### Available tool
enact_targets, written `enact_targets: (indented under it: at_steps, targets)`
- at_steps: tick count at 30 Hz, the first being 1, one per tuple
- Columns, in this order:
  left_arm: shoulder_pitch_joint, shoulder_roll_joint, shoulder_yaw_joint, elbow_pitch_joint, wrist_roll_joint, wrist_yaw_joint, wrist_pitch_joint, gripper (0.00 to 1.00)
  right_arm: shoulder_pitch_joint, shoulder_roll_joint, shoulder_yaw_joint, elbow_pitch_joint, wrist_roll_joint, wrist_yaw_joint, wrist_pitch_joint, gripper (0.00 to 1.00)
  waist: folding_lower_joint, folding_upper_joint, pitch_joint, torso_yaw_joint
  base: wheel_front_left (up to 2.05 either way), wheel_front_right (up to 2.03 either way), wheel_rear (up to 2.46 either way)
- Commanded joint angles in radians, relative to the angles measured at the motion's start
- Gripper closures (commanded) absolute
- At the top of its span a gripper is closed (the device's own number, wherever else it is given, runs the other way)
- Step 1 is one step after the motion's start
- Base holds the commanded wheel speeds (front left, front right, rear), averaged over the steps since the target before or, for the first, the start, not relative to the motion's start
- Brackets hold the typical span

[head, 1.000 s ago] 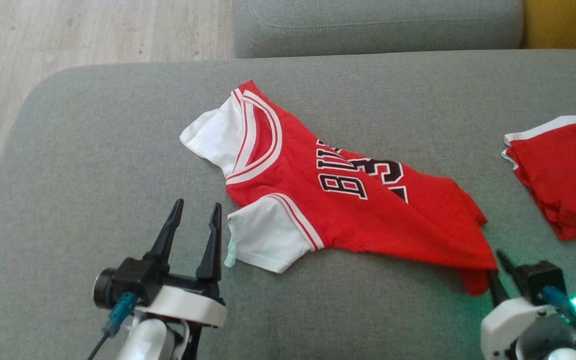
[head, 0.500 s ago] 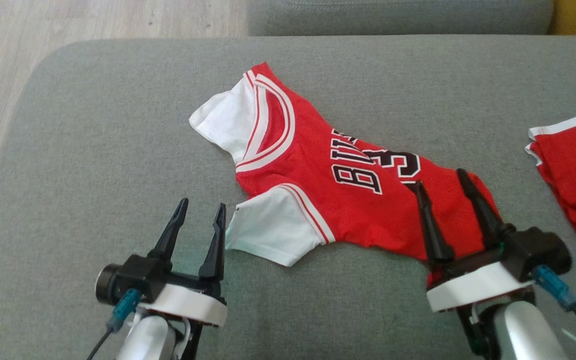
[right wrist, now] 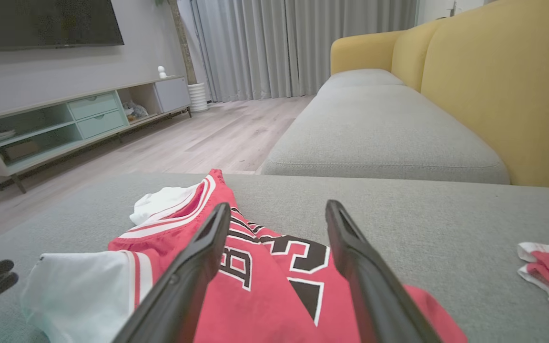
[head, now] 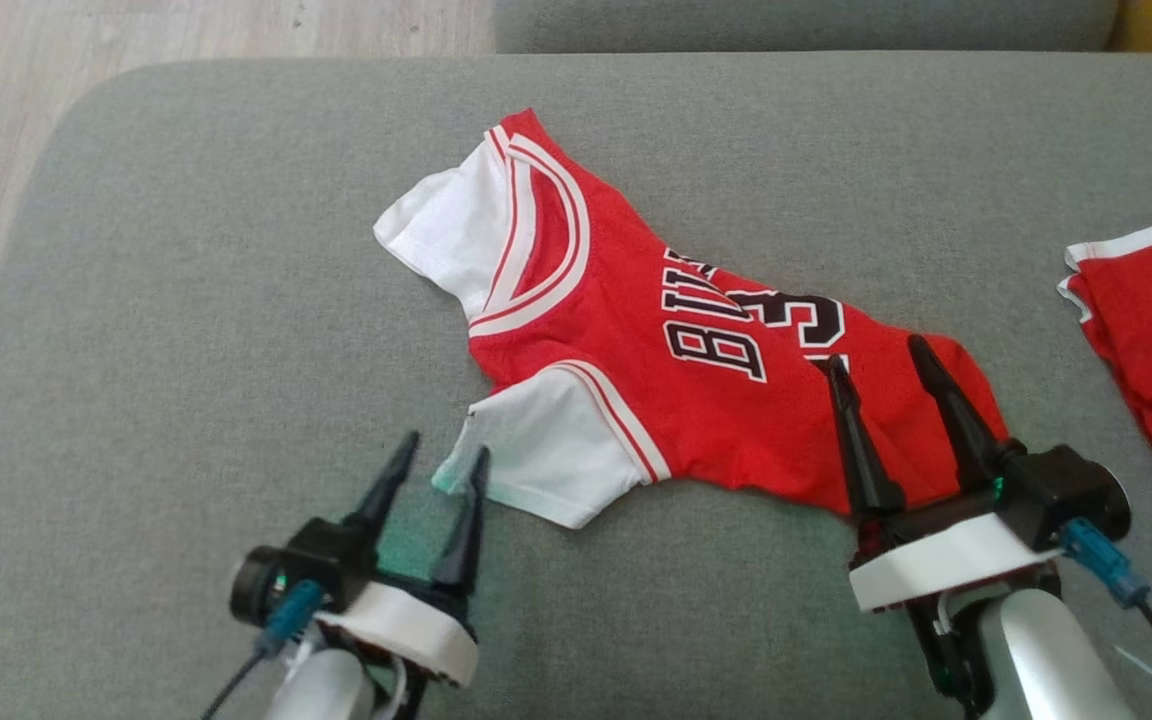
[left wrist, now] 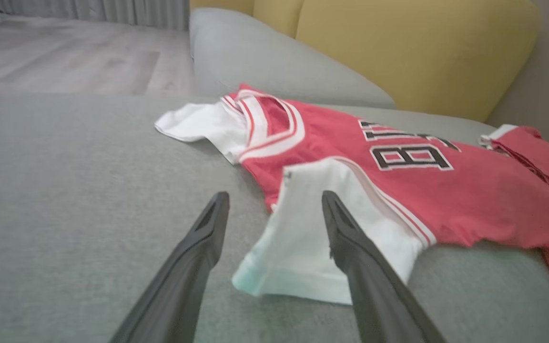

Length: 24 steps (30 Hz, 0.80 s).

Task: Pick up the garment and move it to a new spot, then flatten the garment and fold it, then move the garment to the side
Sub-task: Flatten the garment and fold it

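While the jersey (head: 636, 370) lies face up near the middle of the grey cushion (head: 186, 300), collar toward the robot's left and hem toward its right, both grippers stand at its near side with nothing in them. Its cloth is rumpled, so a fold cuts through the black lettering and number. One white sleeve points to the left, and the near sleeve (head: 546, 455) points toward the robot. The left gripper (head: 446, 444) reaches in low from the lower left with its fingers spread. In the left wrist view one finger is over the sleeve's outer edge and the other over bare cushion beside it; whether either touches, I cannot tell. The right gripper (head: 876, 350) comes in from the lower right, fingers wide apart and pointing up over the hem end, just short of the number, pinching no cloth. A plain red cloth (head: 1151, 330) with white edging lies on the same cushion, far to the right and well apart from the jersey.
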Motion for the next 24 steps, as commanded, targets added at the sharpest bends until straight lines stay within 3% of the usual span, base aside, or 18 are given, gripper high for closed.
enact_targets:
  at_steps: [1,14,15,16,17,18,24]
  targets:
    - [-0.047,0.008,0.014,-0.018,-0.007,-0.006,0.004,0.00,-0.033,-0.002,0.017,-0.027,-0.001,-0.001,-0.016,0.00,0.0000,0.0000,0.003,-0.003,0.00,0.00,0.00]
    - [-0.129,0.032,-0.014,0.127,-0.030,0.009,0.082,0.00,-0.043,-0.002,0.006,-0.016,-0.006,-0.001,-0.018,0.00,0.0000,0.0000,0.033,-0.042,0.00,0.00,0.00]
    - [-0.131,0.031,-0.019,0.139,-0.036,0.006,0.095,0.04,-0.042,-0.002,0.006,-0.015,-0.006,-0.001,-0.018,0.00,0.0000,0.0000,0.033,-0.045,0.00,0.00,0.00]
    - [-0.133,0.031,-0.025,0.146,-0.043,0.003,0.105,0.33,-0.041,-0.002,0.005,-0.014,-0.007,-0.001,-0.019,0.00,0.0000,0.0000,0.033,-0.047,0.00,0.00,0.00]
    - [-0.134,0.033,-0.030,0.153,-0.050,0.000,0.114,0.71,-0.039,-0.002,0.003,-0.013,-0.007,-0.001,-0.019,0.00,0.0000,0.0000,0.031,-0.050,0.00,0.00,0.00]
    - [-0.134,0.035,-0.036,0.156,-0.055,-0.002,0.118,1.00,-0.037,-0.002,-0.001,-0.010,-0.008,-0.001,-0.019,0.00,0.0000,0.0000,0.027,-0.052,0.00,0.00,0.00]
    - [-0.109,0.045,-0.031,0.140,-0.097,-0.008,0.086,1.00,0.011,-0.002,-0.039,0.005,-0.016,-0.001,-0.016,0.00,0.0000,0.0000,-0.024,-0.072,0.00,0.00,0.00]
